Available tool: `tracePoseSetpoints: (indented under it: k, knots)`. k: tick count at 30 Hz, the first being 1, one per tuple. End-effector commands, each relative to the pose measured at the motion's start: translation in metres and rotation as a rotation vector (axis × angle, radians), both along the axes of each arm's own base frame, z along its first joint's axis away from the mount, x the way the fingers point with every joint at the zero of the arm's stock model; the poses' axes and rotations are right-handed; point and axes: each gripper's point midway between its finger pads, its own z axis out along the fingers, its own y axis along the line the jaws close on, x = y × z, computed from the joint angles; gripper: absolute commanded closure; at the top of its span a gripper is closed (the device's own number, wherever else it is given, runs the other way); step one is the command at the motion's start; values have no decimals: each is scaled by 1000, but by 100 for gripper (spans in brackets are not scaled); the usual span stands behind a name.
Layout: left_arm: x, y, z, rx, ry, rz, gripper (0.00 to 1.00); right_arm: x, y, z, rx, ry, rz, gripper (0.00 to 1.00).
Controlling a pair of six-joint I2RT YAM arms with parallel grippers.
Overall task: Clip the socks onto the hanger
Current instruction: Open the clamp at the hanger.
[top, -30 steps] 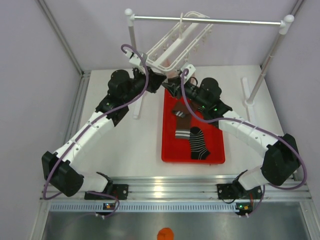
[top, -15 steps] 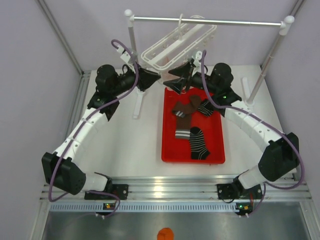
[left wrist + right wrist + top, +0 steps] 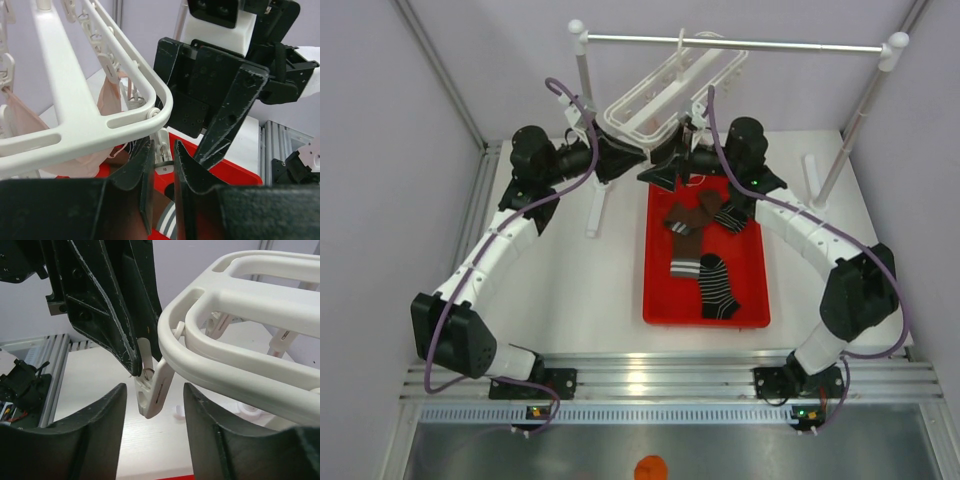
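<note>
The white hanger (image 3: 665, 90) hangs tilted from the crossbar. My left gripper (image 3: 632, 158) is at its low corner, shut on a small white peg (image 3: 165, 160) that sits between its fingertips (image 3: 145, 165). My right gripper (image 3: 154, 392) faces it from the other side. It is open, with the same peg (image 3: 157, 385) hanging free between its fingers and no sock in it. Two dark brown socks (image 3: 688, 228) and two black striped socks (image 3: 718, 288) lie in the red tray (image 3: 658, 300) below.
A stand with white posts and a metal crossbar (image 3: 740, 42) carries the hanger. Pale pink fabric (image 3: 107, 97) is clipped under the hanger frame. The two grippers are very close together over the tray's far end.
My right gripper opened and stayed at the hanger's corner peg. The left arm drew back slightly, still holding the peg.
</note>
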Motion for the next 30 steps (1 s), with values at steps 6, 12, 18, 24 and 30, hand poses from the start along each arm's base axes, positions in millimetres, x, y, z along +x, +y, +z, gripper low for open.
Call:
tracePoseSetpoints:
  k: [6, 12, 18, 24, 30]
  knots:
    - [-6, -1, 21, -29, -64, -42, 100, -1, 3, 31, 53, -57, 0, 87]
    - [15, 19, 26, -77, 111, 186, 58, 9, -2, 31, 52, -106, -144, 100]
    - [6, 39, 36, -118, 134, 305, 40, 14, -1, 25, 12, -201, -319, 100]
    - [4, 46, 27, -115, 223, 366, 33, 16, 7, 25, -10, -250, -418, 100]
    - [9, 46, 5, -74, 312, 421, 31, 16, 18, 23, -44, -291, -486, 100]
